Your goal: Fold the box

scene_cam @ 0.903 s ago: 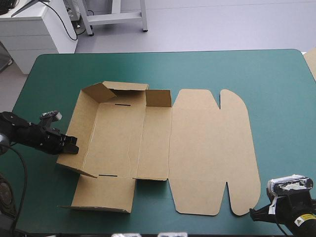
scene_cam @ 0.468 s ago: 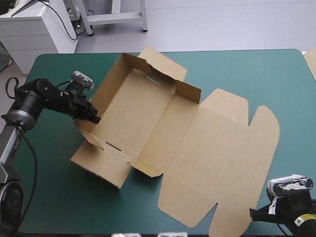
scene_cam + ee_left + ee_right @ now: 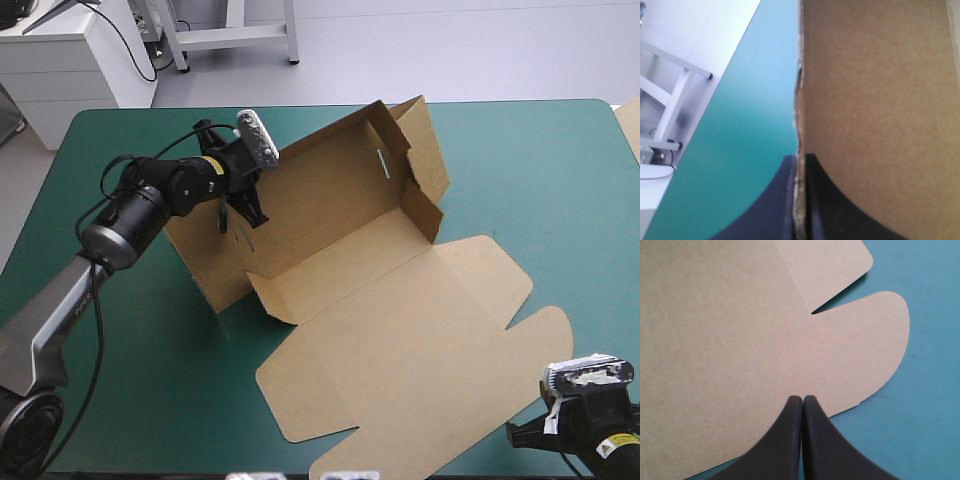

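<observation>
The brown box point(image 3: 390, 320) lies askew across the teal-green table. Its tray half point(image 3: 330, 200), with walls raised, is tipped up toward the far side, and its lid lies flat toward the near right. My left gripper point(image 3: 238, 214) is shut on the tray's left wall. In the left wrist view the board's edge point(image 3: 880, 100) runs between the black fingers of the left gripper point(image 3: 800, 165). My right gripper point(image 3: 515, 433) sits low at the near right corner. It is shut point(image 3: 802, 399) with its tips over the rim of a rounded lid flap point(image 3: 740, 340), holding nothing.
Bare teal-green cover point(image 3: 150, 380) spreads along the near left and the far right. A pale sheet edge point(image 3: 630, 125) shows at the table's right edge. A white cabinet point(image 3: 70, 60) stands beyond the far left corner.
My left gripper has swung from the table's left side toward the far middle, dragging and turning the box and tipping the tray half up. The right gripper has stayed put.
</observation>
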Controlling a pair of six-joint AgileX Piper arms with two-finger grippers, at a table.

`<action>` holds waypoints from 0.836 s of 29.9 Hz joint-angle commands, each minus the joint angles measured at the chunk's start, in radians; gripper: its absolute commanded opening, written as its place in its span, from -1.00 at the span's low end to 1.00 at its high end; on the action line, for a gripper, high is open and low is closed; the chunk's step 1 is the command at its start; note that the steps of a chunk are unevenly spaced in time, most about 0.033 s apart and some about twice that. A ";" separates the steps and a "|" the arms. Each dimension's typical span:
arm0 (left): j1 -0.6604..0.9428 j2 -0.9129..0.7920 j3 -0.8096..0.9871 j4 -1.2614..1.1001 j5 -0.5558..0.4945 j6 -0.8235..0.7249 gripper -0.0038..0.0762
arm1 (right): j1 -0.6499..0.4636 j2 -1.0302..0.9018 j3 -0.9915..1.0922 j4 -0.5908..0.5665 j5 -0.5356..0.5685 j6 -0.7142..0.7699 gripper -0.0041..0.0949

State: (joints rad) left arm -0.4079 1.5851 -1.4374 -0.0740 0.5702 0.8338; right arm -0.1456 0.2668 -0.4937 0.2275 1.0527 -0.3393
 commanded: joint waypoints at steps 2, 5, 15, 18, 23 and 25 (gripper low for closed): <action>-0.087 -0.045 -0.040 0.122 -0.116 -0.007 -0.92 | 0.002 0.014 -0.031 0.008 -0.056 -0.008 -0.96; -0.138 -0.045 -0.040 0.231 -0.111 -0.025 -0.92 | 0.002 0.014 -0.031 0.008 -0.056 -0.008 -0.96; -0.337 0.010 -0.044 0.803 0.072 -0.261 -0.92 | 0.002 0.014 -0.031 0.008 -0.056 -0.008 -0.96; -0.391 0.061 -0.044 0.905 0.153 -0.305 -0.92 | 0.002 0.014 -0.031 0.008 -0.056 -0.008 -0.96; -0.467 0.115 -0.044 1.131 0.191 -0.470 -0.92 | 0.002 0.014 -0.031 0.008 -0.056 -0.008 -0.96; -0.491 0.117 -0.044 1.226 0.184 -0.565 -0.92 | 0.002 0.014 -0.031 0.008 -0.056 -0.008 -0.96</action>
State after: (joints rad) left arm -0.8539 1.7269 -1.4601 1.0232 0.7791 0.3643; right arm -0.1456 0.2668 -0.4937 0.2275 1.0527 -0.3393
